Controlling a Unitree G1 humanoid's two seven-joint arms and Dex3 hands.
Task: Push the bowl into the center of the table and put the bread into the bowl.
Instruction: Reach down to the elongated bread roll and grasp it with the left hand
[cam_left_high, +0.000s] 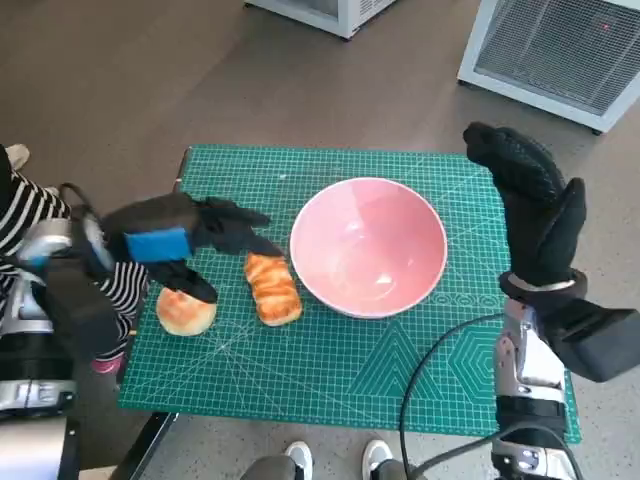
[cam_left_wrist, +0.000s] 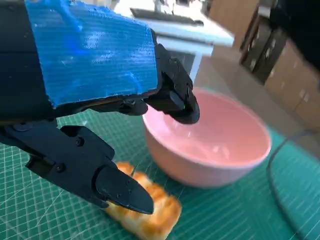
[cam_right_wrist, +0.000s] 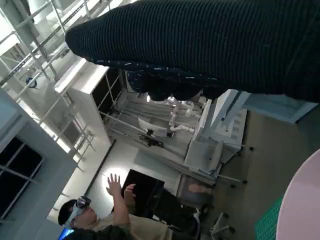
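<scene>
The green cutting mat (cam_left_high: 330, 370) covers my table, and the pink bowl (cam_left_high: 368, 245) already sits about at its middle, so the push looks done. It holds nothing yet. My right hand (cam_left_high: 530, 200) stands raised beside the bowl's rim, fingers loose, gripping nothing. My left hand (cam_left_high: 185, 240) hovers spread and empty over the long bread (cam_left_high: 272, 288), just beside the bowl; a round bun (cam_left_high: 185, 312) lies near. Grasping and dropping the bread remains.
</scene>
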